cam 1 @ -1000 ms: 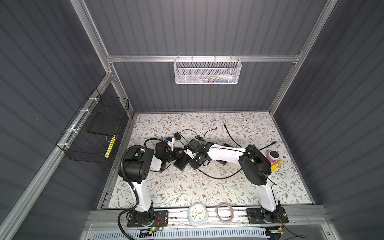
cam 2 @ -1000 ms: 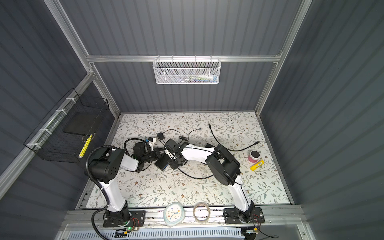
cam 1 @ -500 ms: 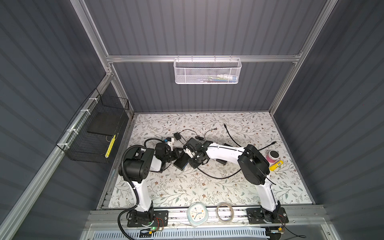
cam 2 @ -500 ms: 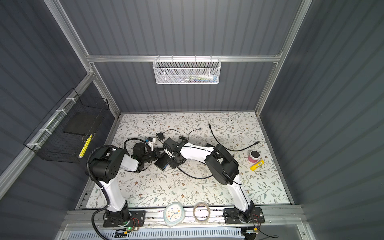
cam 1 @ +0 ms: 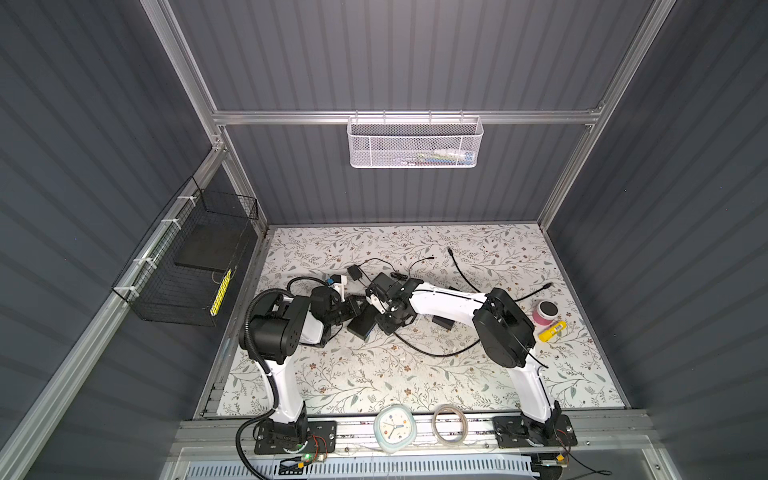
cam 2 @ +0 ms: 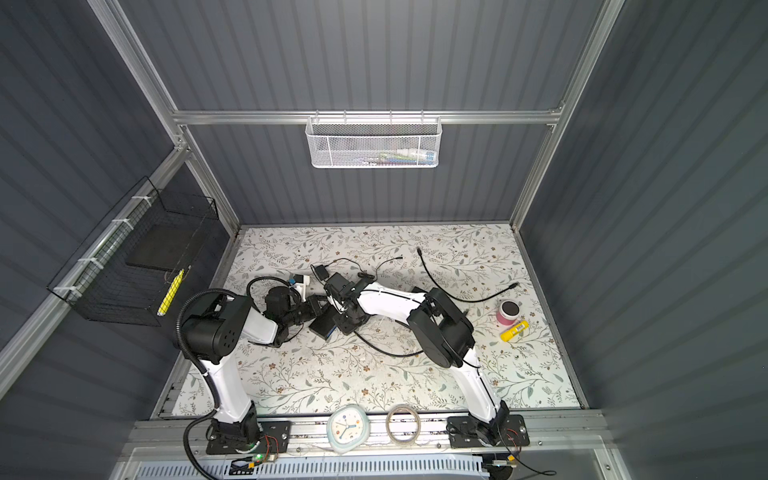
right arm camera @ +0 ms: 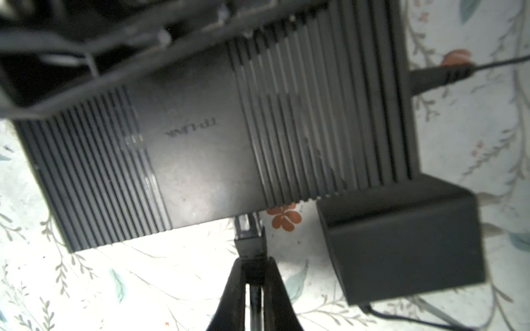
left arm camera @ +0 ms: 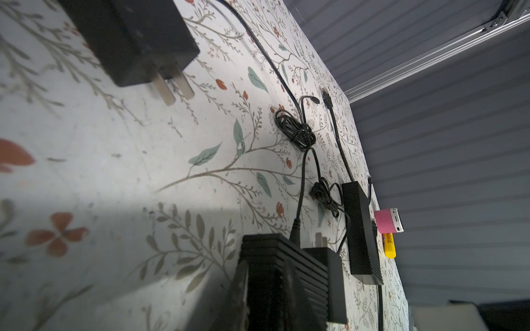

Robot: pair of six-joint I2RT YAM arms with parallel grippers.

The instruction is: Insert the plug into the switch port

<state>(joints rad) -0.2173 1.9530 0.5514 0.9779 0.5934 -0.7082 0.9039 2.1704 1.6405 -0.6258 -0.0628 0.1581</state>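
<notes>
The switch is a flat black box. Both ends are ribbed, and a smooth middle band is lettered TP-LINK. A blue strip runs along one long side. The switch lies left of the tabletop's centre, about midway between the far and near edges.

The plug has a clear tip that meets the middle of one long edge. The switch port on that edge faces away from the wrist camera, so how far the plug is seated cannot be told. The right gripper is pinched on the plug's black rear body. The left gripper is clamped on one short end of the switch. A round power lead enters the opposite short end. A black adapter sits just beside that corner.

The tabletop is pale, printed with leaves and red flowers. A pink-sided cylinder and a yellow item stand near its right edge.

Dark grey ribbed walls in an aluminium frame enclose the space. A white mesh basket hangs on the back wall and a black wire basket on the left wall.
</notes>
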